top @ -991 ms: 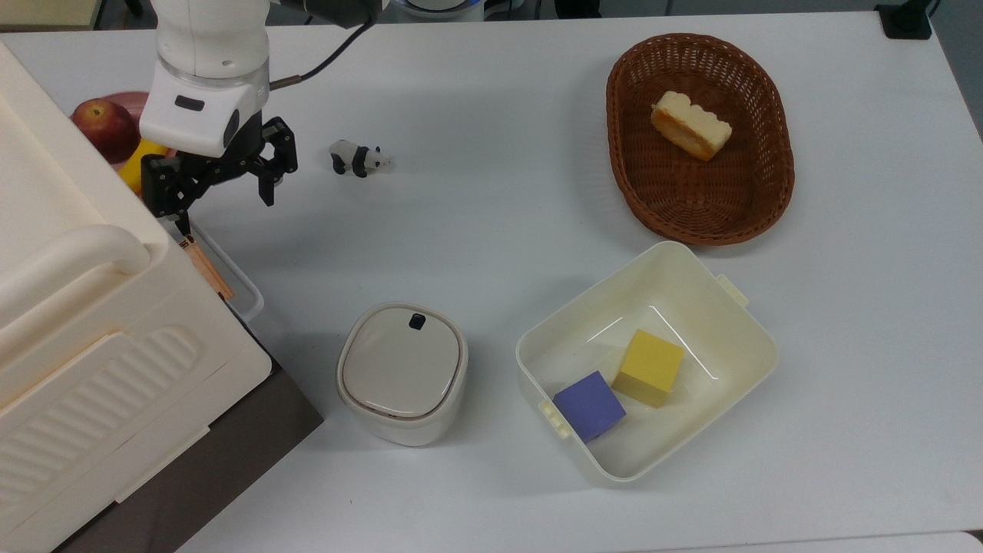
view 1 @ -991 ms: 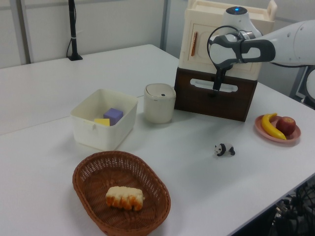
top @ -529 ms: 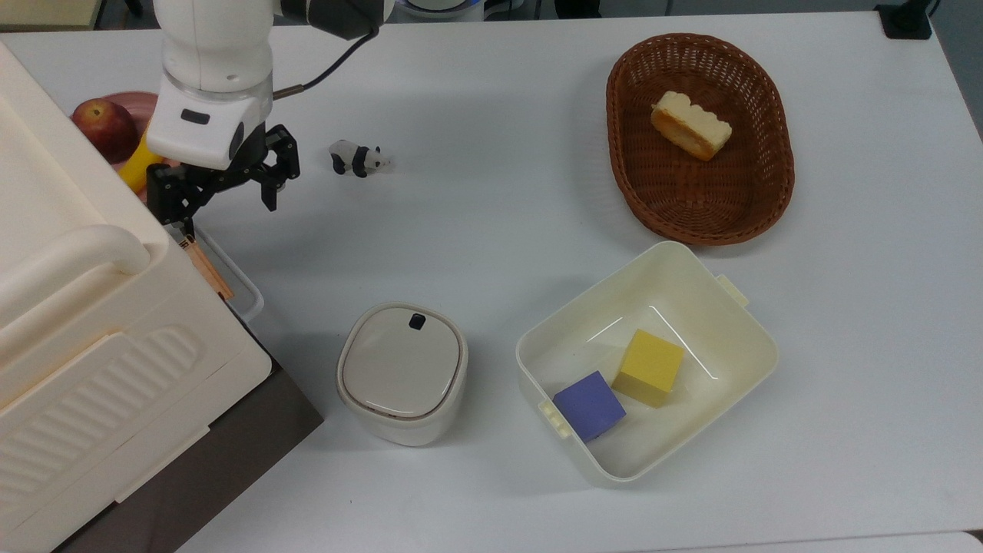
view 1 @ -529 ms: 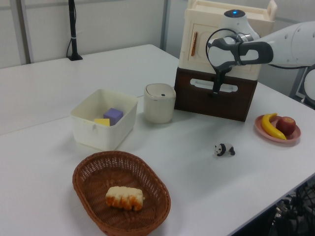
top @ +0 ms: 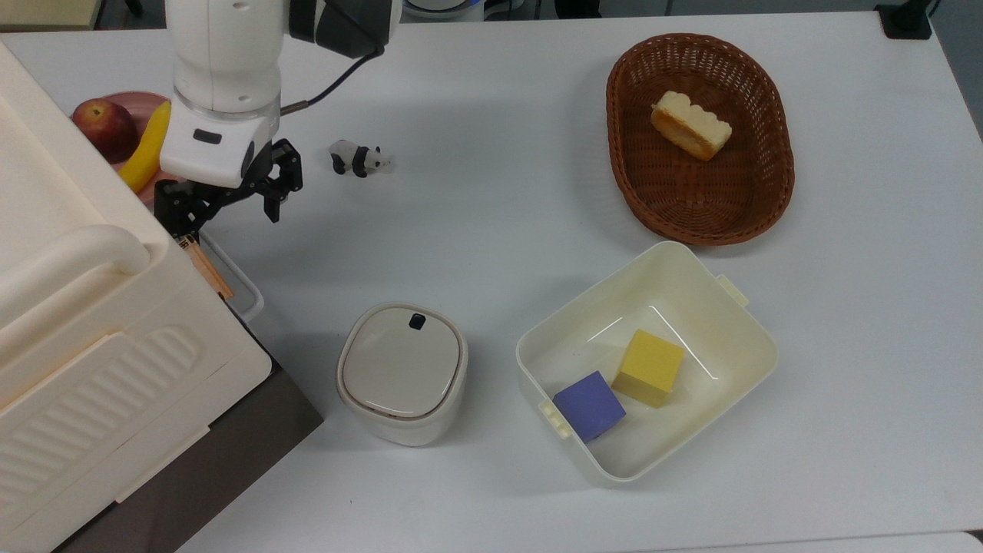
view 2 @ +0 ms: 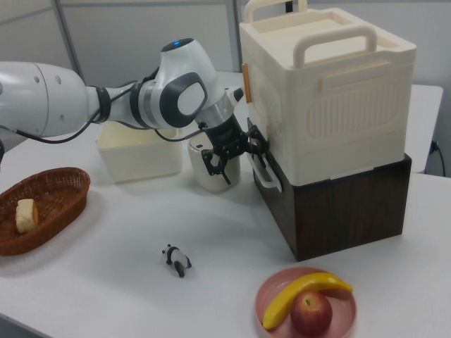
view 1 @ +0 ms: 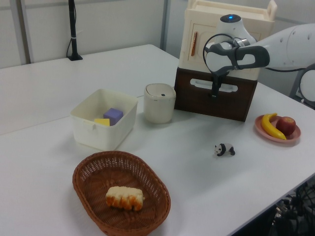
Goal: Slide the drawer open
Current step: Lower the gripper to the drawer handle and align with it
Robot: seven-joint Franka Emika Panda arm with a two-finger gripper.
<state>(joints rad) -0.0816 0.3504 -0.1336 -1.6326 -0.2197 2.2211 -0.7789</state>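
The drawer [view 1: 215, 102] has a dark brown front under the cream ribbed box, and it looks flush with its cabinet. Its white loop handle [top: 240, 288] juts out from the front; the left view shows it as a pale bar [view 1: 203, 84]. My gripper [top: 227, 211] is open and points down at the middle of the handle. One finger is close against the box and the other stands out over the table. In the right view the gripper [view 2: 232, 151] hangs just in front of the handle [view 2: 266, 174]. Nothing is held.
A cream ribbed box [top: 84, 322] sits on the drawer cabinet. A lidded cream pot [top: 402, 372] stands close by. A cream tub [top: 737, 338] holds a purple and a yellow cube. A wicker basket [top: 637, 207] has bread in it. There is also a toy panda [top: 357, 157] and a fruit plate [top: 130, 98].
The arm has shifted slightly toward the top view's right and lower, uncovering more of the banana. The gripper stays open and the drawer front has not moved.
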